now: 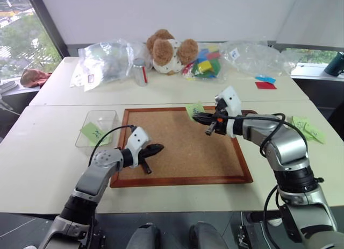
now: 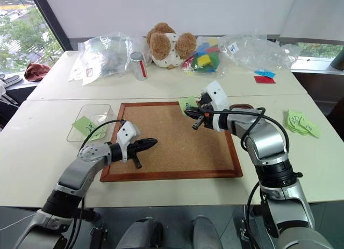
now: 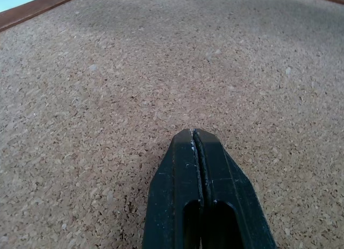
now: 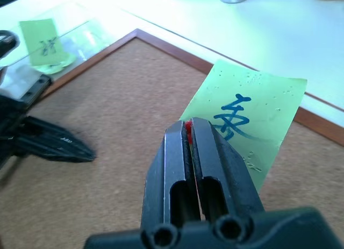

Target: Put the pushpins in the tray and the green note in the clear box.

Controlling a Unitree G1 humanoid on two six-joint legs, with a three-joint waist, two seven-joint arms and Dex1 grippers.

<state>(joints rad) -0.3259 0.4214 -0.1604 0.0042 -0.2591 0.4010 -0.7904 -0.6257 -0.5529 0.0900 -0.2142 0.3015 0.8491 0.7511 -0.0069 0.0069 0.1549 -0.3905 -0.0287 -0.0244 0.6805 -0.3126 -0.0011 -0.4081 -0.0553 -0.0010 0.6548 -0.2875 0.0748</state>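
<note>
Right fingers (image 4: 188, 125) pinch a red pushpin (image 4: 188, 129) above the corkboard (image 1: 183, 147).
A green note (image 4: 244, 117) hangs from that pin at the board's far edge. Left fingers (image 3: 193, 133) are pressed together, empty, over the cork. A second green note (image 1: 92, 132) lies in the clear box (image 1: 110, 117) on the worktop (image 1: 43, 163).

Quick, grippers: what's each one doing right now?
Left gripper: shut, empty, over the corkboard.
Right gripper: shut on a red pushpin, with the green note hanging from it.
</note>
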